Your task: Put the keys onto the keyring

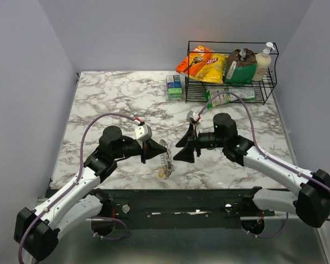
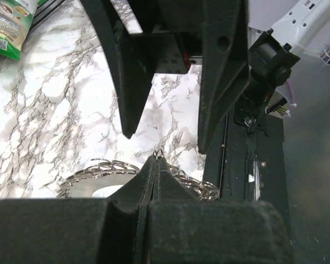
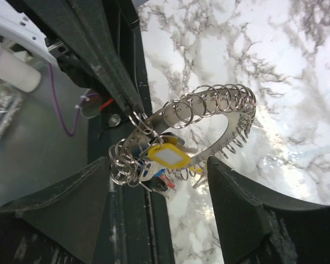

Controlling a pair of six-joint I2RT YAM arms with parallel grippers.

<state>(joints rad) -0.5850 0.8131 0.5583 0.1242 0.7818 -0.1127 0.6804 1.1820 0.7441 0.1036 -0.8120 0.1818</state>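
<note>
The keyring is a flat silver hoop fringed with many small wire rings. It hangs edge-on between the two grippers, above the marble near the table's front. My left gripper is shut, pinching one small wire ring of the keyring at its fingertips. A bunch of keys with a yellow head and blue and red ones dangles from the hoop's lower part. My right gripper is open, with its fingers to the right of that bunch and touching nothing.
A black wire rack at the back right holds snack bags and a soap bottle. A small green and blue box stands left of it. The black rail runs along the table's front edge.
</note>
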